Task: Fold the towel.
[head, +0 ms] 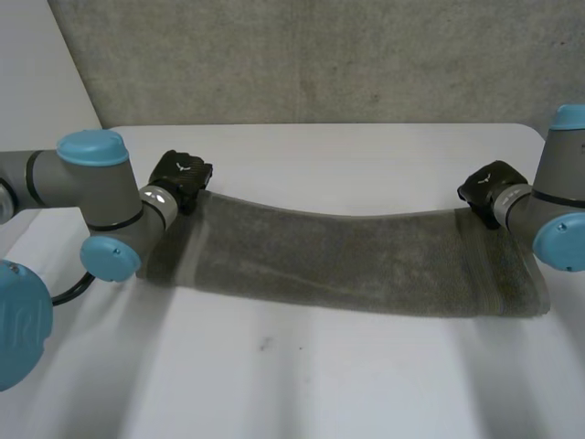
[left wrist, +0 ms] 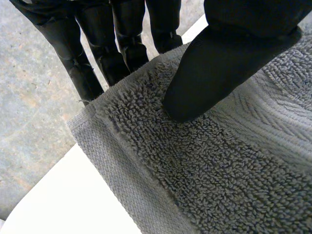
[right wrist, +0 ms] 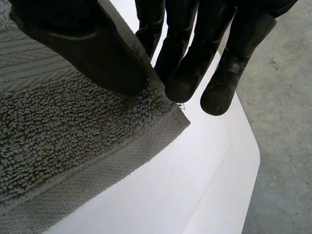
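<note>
A grey terry towel hangs stretched between my two hands above the white table, sagging slightly in the middle. My left hand pinches its far left corner: in the left wrist view the thumb presses on the towel and the fingers lie behind the edge. My right hand pinches the far right corner: in the right wrist view the thumb lies on the towel with the fingers under its corner.
A grey concrete wall stands behind the table's far edge. The table's rounded far corner lies below my right hand, with grey floor beyond it.
</note>
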